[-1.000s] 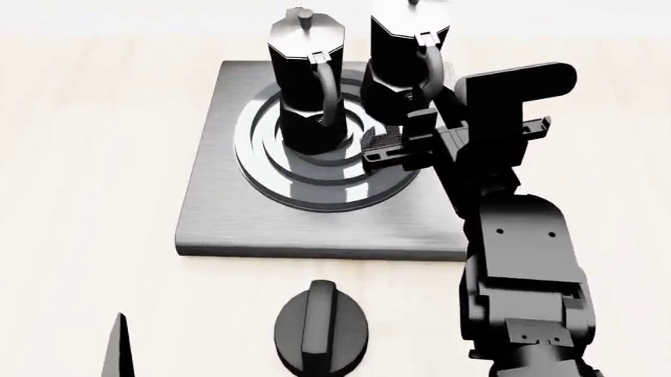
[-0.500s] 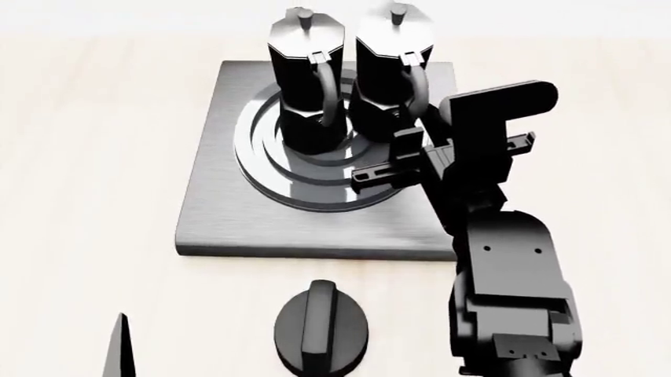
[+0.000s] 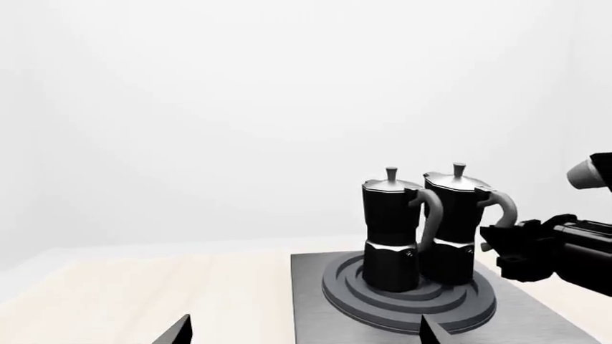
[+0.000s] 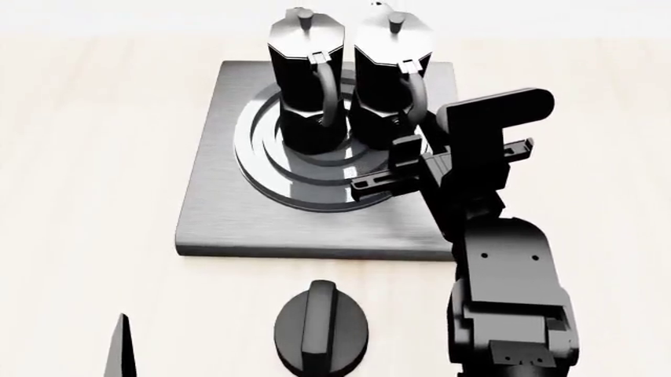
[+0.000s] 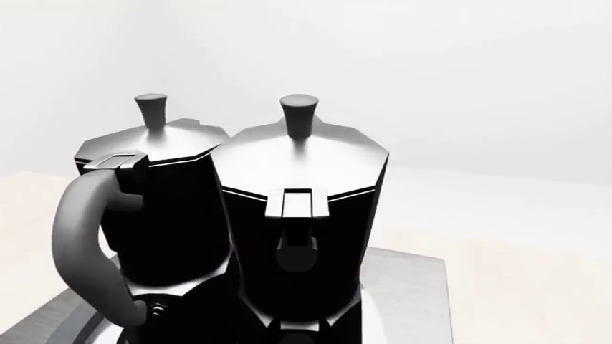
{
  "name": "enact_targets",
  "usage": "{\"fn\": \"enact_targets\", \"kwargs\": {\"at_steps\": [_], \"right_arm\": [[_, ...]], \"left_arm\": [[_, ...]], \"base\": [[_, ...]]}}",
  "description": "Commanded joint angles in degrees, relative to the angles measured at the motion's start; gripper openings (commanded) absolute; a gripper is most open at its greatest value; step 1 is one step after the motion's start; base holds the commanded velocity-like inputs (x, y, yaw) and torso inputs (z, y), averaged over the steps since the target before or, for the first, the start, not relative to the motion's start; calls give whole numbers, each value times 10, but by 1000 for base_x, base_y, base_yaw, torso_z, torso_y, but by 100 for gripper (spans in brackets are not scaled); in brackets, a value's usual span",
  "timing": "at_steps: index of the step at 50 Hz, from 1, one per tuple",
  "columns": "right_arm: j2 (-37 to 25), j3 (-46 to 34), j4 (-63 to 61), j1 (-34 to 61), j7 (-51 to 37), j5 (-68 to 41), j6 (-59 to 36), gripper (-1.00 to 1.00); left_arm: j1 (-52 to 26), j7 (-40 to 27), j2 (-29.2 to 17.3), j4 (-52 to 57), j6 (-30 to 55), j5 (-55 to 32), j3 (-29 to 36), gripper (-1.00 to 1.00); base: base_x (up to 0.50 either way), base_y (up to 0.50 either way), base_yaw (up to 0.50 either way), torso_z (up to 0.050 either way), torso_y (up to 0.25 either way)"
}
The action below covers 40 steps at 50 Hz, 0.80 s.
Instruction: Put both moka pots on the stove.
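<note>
Two black moka pots with silver lids stand side by side on the stove's [image 4: 220, 204] raised rings. The left pot [image 4: 309, 86] stands free. My right gripper [image 4: 386, 165] sits at the handle side of the right pot [image 4: 388, 71] and looks shut on the lower handle. In the right wrist view that pot [image 5: 301, 215] fills the middle with its handle facing me, the other pot [image 5: 163, 208] beside it. My left gripper [image 3: 306, 333] is open and low, short of the stove [image 3: 316, 301], with both pots [image 3: 390, 229] [image 3: 457, 215] ahead.
A round black knob [image 4: 320, 326] with a ridge lies on the pale table in front of the stove. The right arm [image 4: 508, 298] reaches up along the stove's right side. One left fingertip [image 4: 119, 349] shows at the head view's lower left.
The right gripper carried the right pot down and leftward from a raised spot. It now stands close beside the left pot on the rings. The left arm has not moved.
</note>
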<state>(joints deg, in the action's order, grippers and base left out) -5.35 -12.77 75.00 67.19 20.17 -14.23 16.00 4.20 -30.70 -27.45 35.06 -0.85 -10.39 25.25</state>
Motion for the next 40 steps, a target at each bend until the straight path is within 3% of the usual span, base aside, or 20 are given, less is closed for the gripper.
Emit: {"fn": "enact_targets", "kwargs": {"at_steps": [1, 7, 8, 21, 25, 29, 40], "right_arm": [[3, 34, -1, 3, 2, 19, 6, -100], [4, 46, -1, 0, 6, 31, -4, -100], [4, 49, -1, 0, 6, 32, -1, 100], [4, 65, -17, -7, 14, 43, 1, 100], [-19, 68, -295, -107, -12, 21, -151, 100], [-34, 75, -485, -173, -40, -3, -248, 100], [-49, 98, -786, -288, -126, -35, -373, 100]], "left_arm": [[-1, -1, -1, 1, 1, 0, 2, 100], [-1, -1, -1, -1, 0, 1, 2, 100], [-1, -2, -1, -1, 0, 1, 2, 100], [-2, -2, -2, -1, -1, 0, 4, 100], [-1, -3, -2, -1, -2, 1, 5, 100], [0, -4, -2, 1, -1, 1, 6, 100], [0, -6, -4, 4, 0, 2, 7, 100]], "base": [[0, 0, 0, 0, 0], [0, 0, 0, 0, 2], [0, 0, 0, 0, 0], [0, 0, 0, 0, 0], [0, 0, 0, 0, 0], [0, 0, 0, 0, 0], [0, 0, 0, 0, 0]]}}
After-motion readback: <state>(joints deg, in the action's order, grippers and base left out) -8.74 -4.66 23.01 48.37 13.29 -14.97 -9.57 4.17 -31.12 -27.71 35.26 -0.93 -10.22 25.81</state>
